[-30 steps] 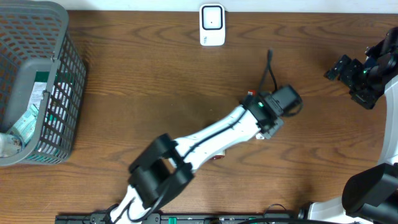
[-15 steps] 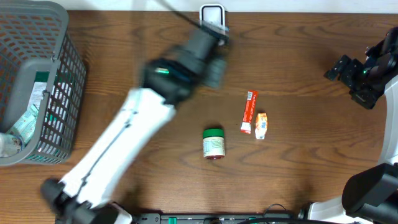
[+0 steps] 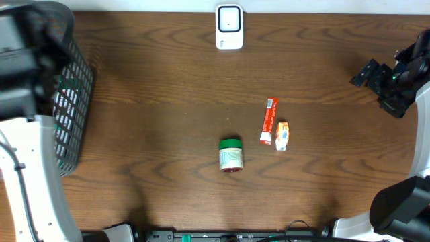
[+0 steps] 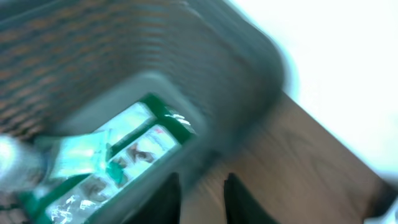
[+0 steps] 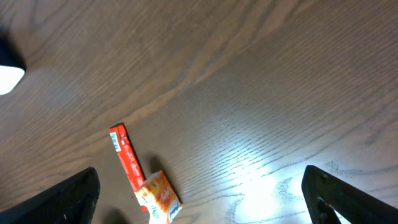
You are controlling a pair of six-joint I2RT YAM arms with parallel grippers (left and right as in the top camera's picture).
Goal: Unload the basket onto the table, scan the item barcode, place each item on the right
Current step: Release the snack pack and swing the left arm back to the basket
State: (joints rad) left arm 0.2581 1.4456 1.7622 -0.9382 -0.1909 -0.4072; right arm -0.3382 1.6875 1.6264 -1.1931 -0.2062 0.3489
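The left arm has swung away from the middle of the desk (image 3: 168, 81) and is now hanging over the basket (image 3: 77, 87) at the left edge, uncovering three items. The left end effector (image 4: 202, 186), blurred, is showing its fingers slightly parted and empty above green packets (image 4: 118, 155) in the basket. The green-capped jar (image 3: 230, 155), red stick pack (image 3: 269, 120) and small orange pack (image 3: 282, 135) are lying mid-desk, well apart from the white scanner (image 3: 229, 27) at the far edge. The right end effector (image 5: 202, 186) is sitting spread wide and empty.
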